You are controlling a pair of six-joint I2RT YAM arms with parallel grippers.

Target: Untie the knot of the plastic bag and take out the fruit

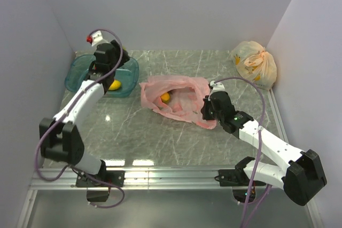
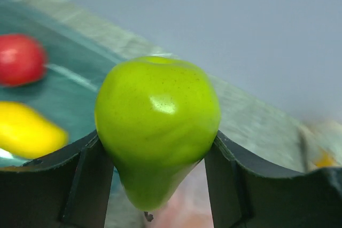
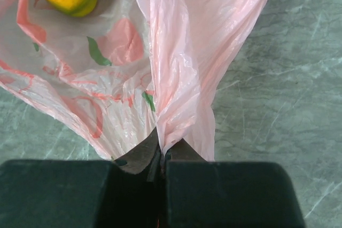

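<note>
**A:** See the left fingers (image 2: 80, 190) clamped on the green pear (image 2: 157, 126) over the teal tray (image 1: 72, 76), narrow end pointing back between them!

**B:** And the right fingers (image 3: 230, 196) pinch a corner of the pink bag (image 1: 184, 92). It sprawls across the middle of the bench (image 1: 149, 142), with an orange fruit (image 1: 165, 97) inside.

1. Table (image 1: 133, 132): grey-green marbled top, walls close on the left, far and right sides. Glare spots near the front.
2. Far left corner: teal see-through tray (image 1: 71, 78), sitting flat on the top, close to the left wall.
3. Centre: pink bag (image 1: 181, 86), crumpled, lying slack and spread on the top. Its left edge is just beside the tray.
4. Far right corner: yellow bag (image 1: 255, 65), bulging, orange print, close to the right wall. Well apart from the pink bag.
5. Near edge: metal rail (image 1: 160, 173) runs along the front.
</note>
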